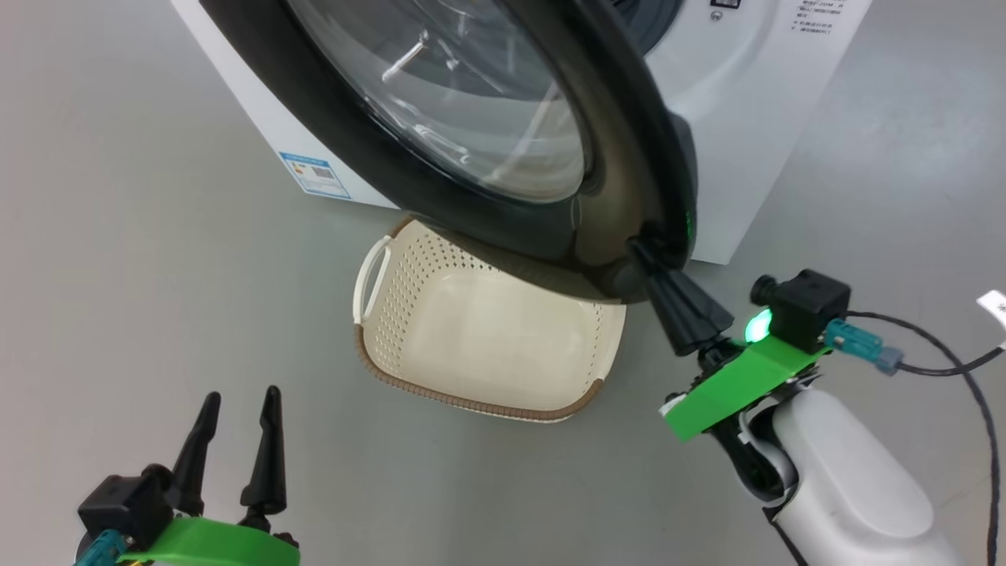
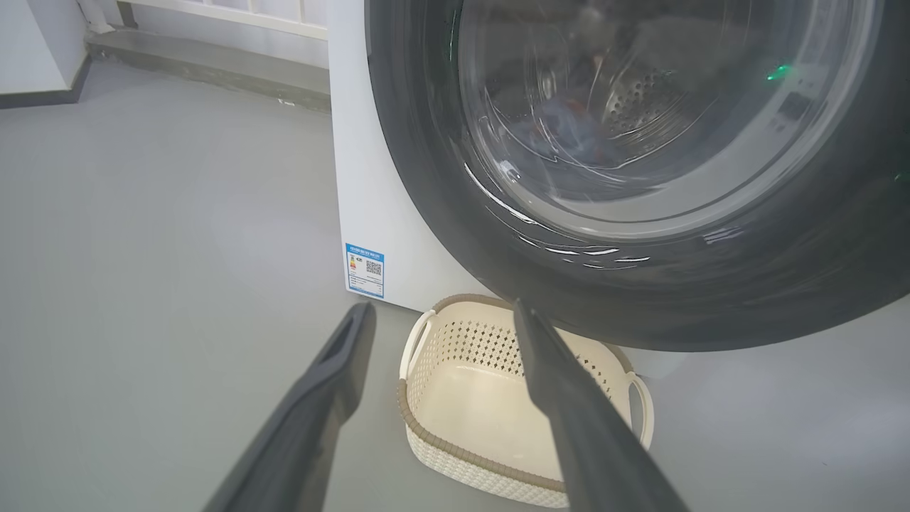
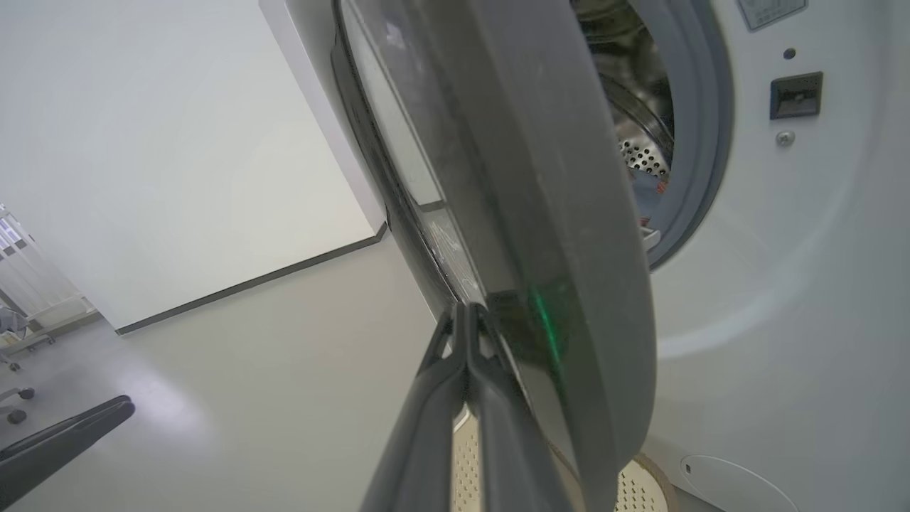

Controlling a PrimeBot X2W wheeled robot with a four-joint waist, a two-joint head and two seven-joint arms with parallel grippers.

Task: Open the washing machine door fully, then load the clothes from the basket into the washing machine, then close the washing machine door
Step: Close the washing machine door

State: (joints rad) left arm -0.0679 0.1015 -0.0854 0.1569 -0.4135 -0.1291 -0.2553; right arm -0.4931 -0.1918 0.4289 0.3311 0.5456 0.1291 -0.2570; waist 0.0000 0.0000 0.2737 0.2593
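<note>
Left gripper (image 1: 242,393): low at left over bare grey floor, two tapered dark fingers spread wide, holding nothing.
The basket (image 1: 464,403): on the floor before the washing machine (image 1: 754,102), perforated cream walls, brown woven-look rim, smooth bare bottom showing.
The washing machine door (image 1: 621,157): glossy black ring around a bulging clear bowl, standing partly open and overhanging the basket's far edge.
The clothes (image 2: 561,131): a bluish heap inside the steel drum, seen dimly through the glass.
Right gripper (image 1: 640,251): fingers pressed together, empty, tips against the door's lower rim.
</note>
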